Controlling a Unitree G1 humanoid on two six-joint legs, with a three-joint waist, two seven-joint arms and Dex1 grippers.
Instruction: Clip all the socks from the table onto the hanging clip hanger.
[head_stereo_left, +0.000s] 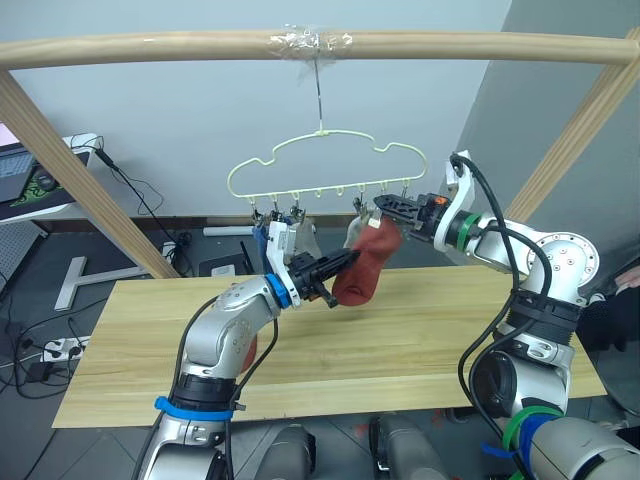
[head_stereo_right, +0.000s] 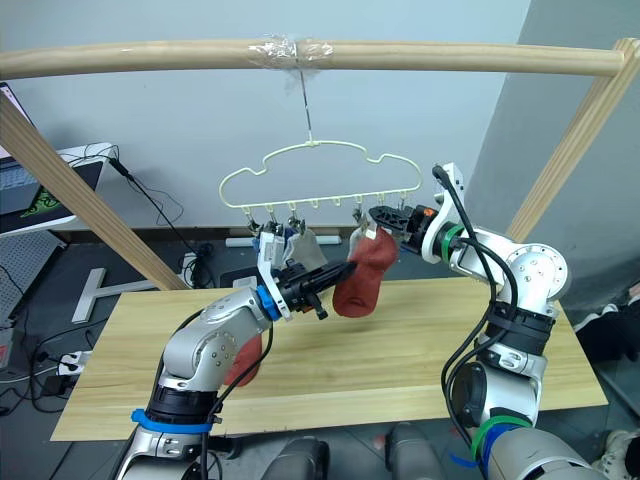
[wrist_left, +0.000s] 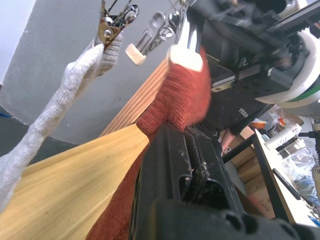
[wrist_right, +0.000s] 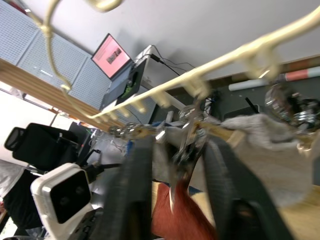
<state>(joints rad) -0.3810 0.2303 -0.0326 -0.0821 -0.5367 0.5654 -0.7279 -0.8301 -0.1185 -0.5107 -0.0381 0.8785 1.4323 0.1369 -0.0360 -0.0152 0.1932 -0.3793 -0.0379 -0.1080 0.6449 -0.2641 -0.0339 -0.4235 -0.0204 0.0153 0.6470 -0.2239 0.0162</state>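
Note:
The pale-yellow clip hanger (head_stereo_left: 325, 165) hangs by its hook from the wooden bar. My left gripper (head_stereo_left: 343, 263) is shut on a rust-red sock (head_stereo_left: 365, 268) and holds it up under the hanger's right half. The sock's cuff (wrist_left: 184, 57) reaches a metal clip (wrist_right: 183, 136). My right gripper (head_stereo_left: 390, 207) has that clip between its fingers (wrist_right: 137, 180). A light grey sock (wrist_left: 60, 95) hangs from a clip further left, behind my left wrist. A second rust-red sock (head_stereo_right: 243, 358) lies on the table (head_stereo_left: 420, 350), partly hidden by my left arm.
A thick wooden frame bar (head_stereo_left: 150, 45) runs overhead on slanted posts (head_stereo_left: 70, 170) at both sides. Behind the table on the left are a desk with a laptop (head_stereo_left: 15, 175) and cables on the floor.

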